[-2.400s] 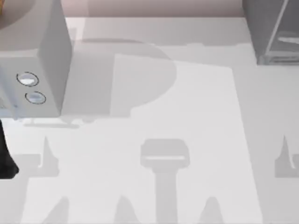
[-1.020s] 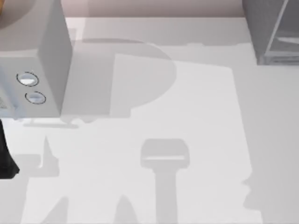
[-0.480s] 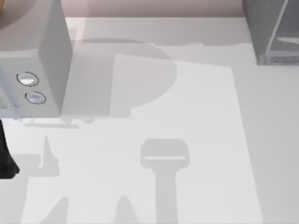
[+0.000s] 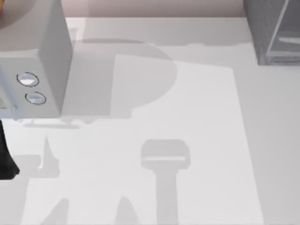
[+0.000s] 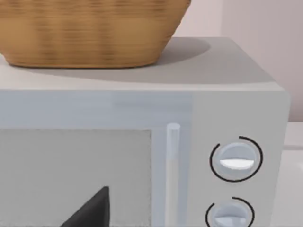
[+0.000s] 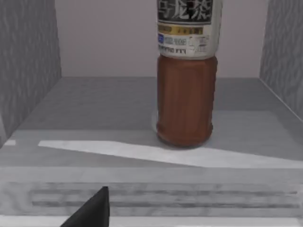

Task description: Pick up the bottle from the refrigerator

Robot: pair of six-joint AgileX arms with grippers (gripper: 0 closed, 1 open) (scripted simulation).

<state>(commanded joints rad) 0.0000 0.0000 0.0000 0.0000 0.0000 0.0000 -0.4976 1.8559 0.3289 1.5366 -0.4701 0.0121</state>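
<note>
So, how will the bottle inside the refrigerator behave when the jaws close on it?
The bottle stands upright, tall and narrow, so a push up high may tip it. Round, it could roll if it falls. Its glossy body looks rigid, perhaps slippery.

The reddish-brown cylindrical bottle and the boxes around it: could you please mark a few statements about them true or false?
1. The reddish-brown cylindrical bottle stands upright on the floor of the dark grey refrigerator. True.
2. The bottle lies on its side. False: it is upright.
3. A woven basket sits on top of the light grey box with two round dials. True.
4. The bottle carries no label. False: a printed label wraps its upper part.
</note>
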